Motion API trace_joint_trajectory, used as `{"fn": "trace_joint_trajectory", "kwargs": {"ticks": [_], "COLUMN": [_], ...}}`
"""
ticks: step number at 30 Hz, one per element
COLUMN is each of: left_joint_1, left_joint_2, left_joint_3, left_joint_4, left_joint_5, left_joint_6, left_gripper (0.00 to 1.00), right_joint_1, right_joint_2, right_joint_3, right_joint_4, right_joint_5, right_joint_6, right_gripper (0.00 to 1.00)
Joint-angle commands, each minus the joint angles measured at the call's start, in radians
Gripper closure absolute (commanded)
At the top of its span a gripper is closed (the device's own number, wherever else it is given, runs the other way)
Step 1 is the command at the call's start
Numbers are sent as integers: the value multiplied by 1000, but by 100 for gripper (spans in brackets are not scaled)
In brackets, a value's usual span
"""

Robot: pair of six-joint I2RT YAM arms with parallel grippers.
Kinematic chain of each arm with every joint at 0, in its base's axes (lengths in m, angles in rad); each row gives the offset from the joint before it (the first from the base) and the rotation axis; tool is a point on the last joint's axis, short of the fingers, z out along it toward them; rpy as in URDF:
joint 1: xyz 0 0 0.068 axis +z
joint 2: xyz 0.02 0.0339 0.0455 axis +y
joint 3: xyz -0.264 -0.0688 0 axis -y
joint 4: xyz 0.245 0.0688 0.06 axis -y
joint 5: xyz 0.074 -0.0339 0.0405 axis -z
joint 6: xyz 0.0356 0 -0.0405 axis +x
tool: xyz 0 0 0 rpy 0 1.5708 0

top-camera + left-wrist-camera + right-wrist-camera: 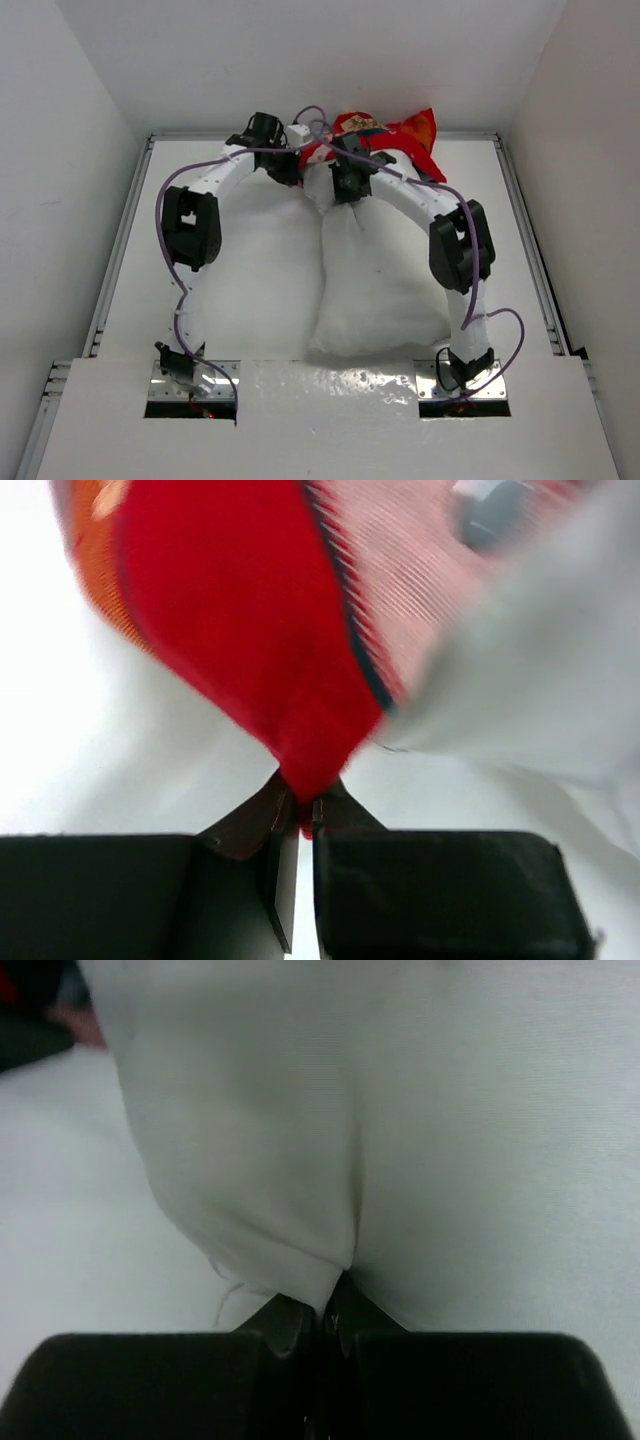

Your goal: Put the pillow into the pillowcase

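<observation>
Pillow (375, 290) lies lengthwise on the worktop (250, 275), its narrowed end at 12 o'clock meeting the bunched pillowcase (405, 135). Little appears inside; exact amount unclear. Right gripper (325, 1315) jaws pinch pillow fabric; left gripper (300, 825) jaws pinch red cloth. Best: hold the mouth open and feed the end straight in.

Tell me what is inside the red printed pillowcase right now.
The red-orange printed fabric pillowcase lies bunched; its inside is hidden by folds and the white robot arms. The plump white fabric pillow lies mostly outside, its far tip covered.
</observation>
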Motion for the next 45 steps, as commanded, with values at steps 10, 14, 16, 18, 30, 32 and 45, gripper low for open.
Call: {"fn": "trace_joint_trajectory", "kwargs": {"ticks": [10,14,16,18,30,32,45], "left_joint_1": [-81,-89,-92,-92,32,17,-63], "left_joint_2": [-126,-142,-146,-151,-269,-266,-293], "left_joint_3": [243,299,308,273,184,310,188], "left_joint_4": [-331,-458,-538,-561,-223,-201,-426], "left_joint_5": [452,664,750,764,460,512,897], "left_joint_6": [188,370,443,489,204,181,337], "left_gripper": [100,100,100,100,100,100,100], "right_joint_1": [-135,-129,-125,-122,9,40,88], "right_joint_2": [-242,-144,-121,-107,-459,-472,-127], "right_joint_3": [-73,-8,-10,-27,-251,-254,-21], "right_joint_4": [651,598,566,563,991,1026,816], "right_joint_5": [321,396,418,433,278,251,345], "right_joint_6": [411,470,503,550,271,279,361], "right_gripper": [100,100,100,100,100,100,100]}}
